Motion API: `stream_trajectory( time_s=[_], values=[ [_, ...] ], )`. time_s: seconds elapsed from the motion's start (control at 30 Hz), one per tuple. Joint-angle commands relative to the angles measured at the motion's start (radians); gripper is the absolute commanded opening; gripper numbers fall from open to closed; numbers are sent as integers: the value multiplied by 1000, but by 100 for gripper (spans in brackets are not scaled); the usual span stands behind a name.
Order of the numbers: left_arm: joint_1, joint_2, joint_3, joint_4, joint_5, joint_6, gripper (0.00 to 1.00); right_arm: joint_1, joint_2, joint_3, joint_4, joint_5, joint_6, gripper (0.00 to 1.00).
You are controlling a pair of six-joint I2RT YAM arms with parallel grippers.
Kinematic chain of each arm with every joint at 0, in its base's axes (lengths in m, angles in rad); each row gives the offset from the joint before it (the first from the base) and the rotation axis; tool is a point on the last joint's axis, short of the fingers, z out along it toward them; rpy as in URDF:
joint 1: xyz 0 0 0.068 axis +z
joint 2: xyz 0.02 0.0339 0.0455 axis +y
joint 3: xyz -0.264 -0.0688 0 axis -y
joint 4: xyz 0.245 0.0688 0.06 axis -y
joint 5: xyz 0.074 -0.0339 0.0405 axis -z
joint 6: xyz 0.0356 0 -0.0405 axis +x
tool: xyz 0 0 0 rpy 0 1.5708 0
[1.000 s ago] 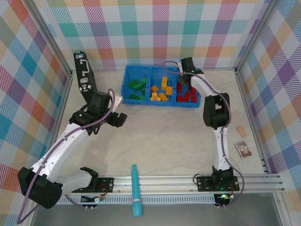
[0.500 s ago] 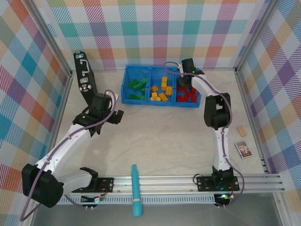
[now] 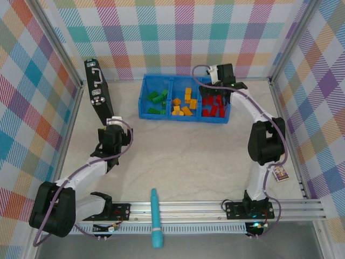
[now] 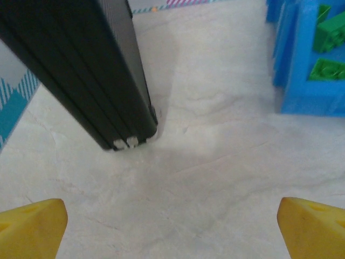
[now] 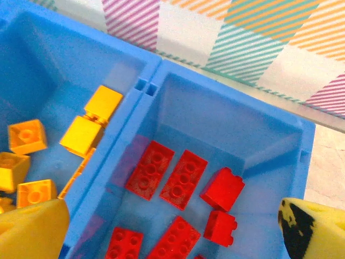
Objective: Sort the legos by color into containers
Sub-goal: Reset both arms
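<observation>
The blue tray [image 3: 144, 96] stands at the back of the table with three compartments. Green legos [image 3: 157, 101] lie in the left one, yellow-orange legos [image 3: 185, 102] in the middle, red legos [image 3: 214, 106] in the right. My right gripper [image 3: 214, 90] hangs open over the red compartment; in the right wrist view several red legos [image 5: 186, 178] lie flat between its yellow fingertips [image 5: 32, 226], with yellow ones [image 5: 91, 127] across the divider. My left gripper [image 3: 110, 125] is open and holds nothing, low over bare table [image 4: 178, 178], left of the tray's corner [image 4: 302, 100].
A black case [image 3: 96, 89] leans at the back left, close in front of my left gripper [image 4: 172, 232]. A teal tool [image 3: 155, 216] lies near the front rail. A small card [image 3: 280, 171] sits at the right. Plaid walls enclose the table.
My left arm has drawn back and leftward, away from the tray toward the black case. My right gripper has risen over the red compartment, its elbow swinging outward.
</observation>
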State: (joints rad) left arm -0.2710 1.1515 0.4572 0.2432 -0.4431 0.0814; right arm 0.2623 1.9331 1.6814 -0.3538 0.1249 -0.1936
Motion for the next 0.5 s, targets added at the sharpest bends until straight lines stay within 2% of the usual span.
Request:
stream_trajectory(
  time_s=[0.0, 0.17, 0.27, 0.4, 0.47],
  values=[
    [27, 55, -81, 332, -45, -12, 100, 5, -80, -86, 46, -39, 30, 99],
    [66, 229, -173, 695, -39, -9, 100, 4, -258, -275, 103, -35, 43, 99],
    [82, 338, -157, 771, 28, -19, 100, 5, -362, -391, 127, -32, 58, 99],
    [86, 455, -172, 918, 58, 2, 100, 5, -465, -507, 130, -54, 75, 99],
    [87, 432, -163, 854, 102, 0, 100, 4, -505, -556, 131, -72, 75, 99]
  ],
)
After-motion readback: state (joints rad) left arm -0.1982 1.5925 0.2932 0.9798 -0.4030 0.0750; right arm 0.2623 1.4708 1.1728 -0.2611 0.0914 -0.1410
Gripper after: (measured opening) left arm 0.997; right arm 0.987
